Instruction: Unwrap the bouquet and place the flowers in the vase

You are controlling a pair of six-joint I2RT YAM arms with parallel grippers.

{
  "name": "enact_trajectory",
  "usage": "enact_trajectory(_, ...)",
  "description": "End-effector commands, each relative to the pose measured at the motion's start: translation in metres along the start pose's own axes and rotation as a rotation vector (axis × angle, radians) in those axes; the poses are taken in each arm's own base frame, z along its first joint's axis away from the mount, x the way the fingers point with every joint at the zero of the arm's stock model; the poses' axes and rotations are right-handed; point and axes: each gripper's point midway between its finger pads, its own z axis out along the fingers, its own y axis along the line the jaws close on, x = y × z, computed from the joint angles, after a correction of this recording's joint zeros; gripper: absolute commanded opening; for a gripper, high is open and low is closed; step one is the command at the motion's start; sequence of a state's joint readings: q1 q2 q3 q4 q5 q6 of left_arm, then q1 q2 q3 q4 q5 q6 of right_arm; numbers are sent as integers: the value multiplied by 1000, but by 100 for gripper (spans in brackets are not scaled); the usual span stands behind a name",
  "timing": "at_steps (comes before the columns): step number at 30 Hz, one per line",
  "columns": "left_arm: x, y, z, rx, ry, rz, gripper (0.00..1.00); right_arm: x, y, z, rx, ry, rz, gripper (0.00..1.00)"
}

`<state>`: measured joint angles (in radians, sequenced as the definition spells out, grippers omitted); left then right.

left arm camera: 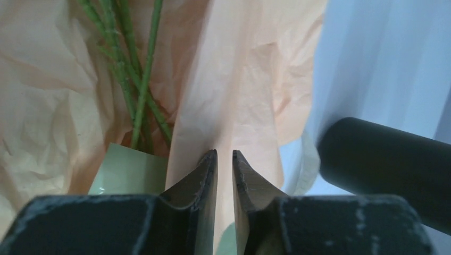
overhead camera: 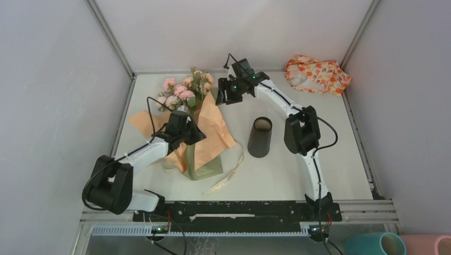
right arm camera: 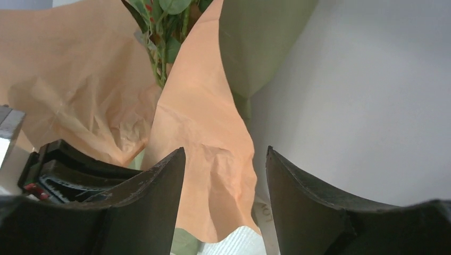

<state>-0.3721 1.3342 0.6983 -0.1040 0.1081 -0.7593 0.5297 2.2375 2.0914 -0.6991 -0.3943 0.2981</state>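
The bouquet [overhead camera: 183, 91] lies left of centre, its pink and peach roses pointing to the back. Its orange-brown paper wrap [overhead camera: 215, 127] is spread open over the sage-green sheet [overhead camera: 206, 166]. The cream ribbon [overhead camera: 230, 177] trails loose on the table. My left gripper [overhead camera: 197, 134] is over the wrap, and in the left wrist view it [left arm camera: 224, 152] is nearly shut and empty, with green stems [left arm camera: 141, 79] ahead. My right gripper [overhead camera: 222, 95] hovers open by the flowers, and in the right wrist view it [right arm camera: 223, 151] is above an orange flap [right arm camera: 205, 143]. The black vase [overhead camera: 259, 137] stands right of the bouquet.
An orange-and-white patterned cloth [overhead camera: 317, 74] lies in the back right corner. A teal cylinder [overhead camera: 375, 244] and a pink cylinder [overhead camera: 431, 245] lie below the table's front edge at the right. Grey walls enclose the table on three sides.
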Motion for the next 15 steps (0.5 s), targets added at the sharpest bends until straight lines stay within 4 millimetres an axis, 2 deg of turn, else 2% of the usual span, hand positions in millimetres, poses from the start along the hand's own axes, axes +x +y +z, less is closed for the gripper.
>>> enact_trajectory(1, -5, 19, 17, -101, -23, 44, 20, 0, 20, 14, -45, 7, -12, 66)
enact_trajectory(3, 0, 36, 21, -175, -5, 60, 19, 2, 23, 21, -37, 17, -24, 66)
enact_trajectory(7, 15, 51, 29, -212, 32, 50, 18, 9, 17, 35, -3, 36, -29, 67)
enact_trajectory(15, 27, 57, 35, -205, 60, 39, 17, 22, -3, 59, 49, 66, -28, 67)
